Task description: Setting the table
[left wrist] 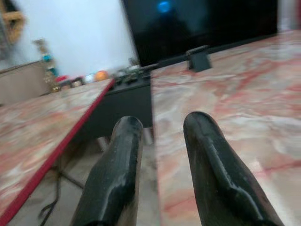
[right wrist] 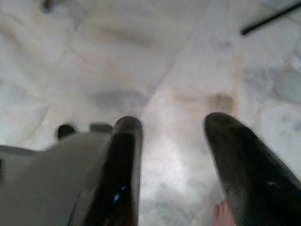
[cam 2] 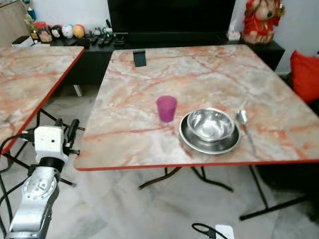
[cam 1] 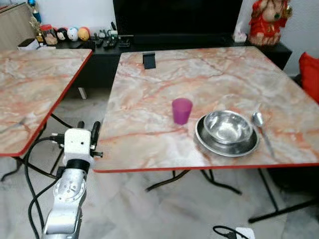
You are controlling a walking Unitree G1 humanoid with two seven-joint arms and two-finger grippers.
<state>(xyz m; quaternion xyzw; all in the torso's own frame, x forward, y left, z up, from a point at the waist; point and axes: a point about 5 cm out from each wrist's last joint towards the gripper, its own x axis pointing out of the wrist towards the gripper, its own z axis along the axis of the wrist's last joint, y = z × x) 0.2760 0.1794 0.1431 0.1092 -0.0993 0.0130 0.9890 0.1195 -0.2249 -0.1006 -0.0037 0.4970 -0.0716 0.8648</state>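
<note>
On the marble-pattern table (cam 1: 164,84) with a red rim stands a purple cup (cam 1: 182,110). Right of it a steel bowl (cam 1: 228,126) sits inside a steel plate (cam 1: 204,139), and a steel spoon (cam 1: 261,127) lies to the plate's right. My left gripper (cam 1: 87,128) is raised by the table's front left corner, open and empty, its fingers (left wrist: 120,169) pointing along the table edge. My right gripper (right wrist: 171,165) hangs over the floor, open with nothing between its fingers.
A second marble table (cam 1: 30,84) stands to the left, a narrow gap between the two. A small black object (cam 1: 149,60) rests on the far table edge. Behind are a dark TV unit (cam 1: 174,40) with trinkets and a red figurine (cam 1: 269,20). A cable (cam 1: 227,231) is attached to my right gripper.
</note>
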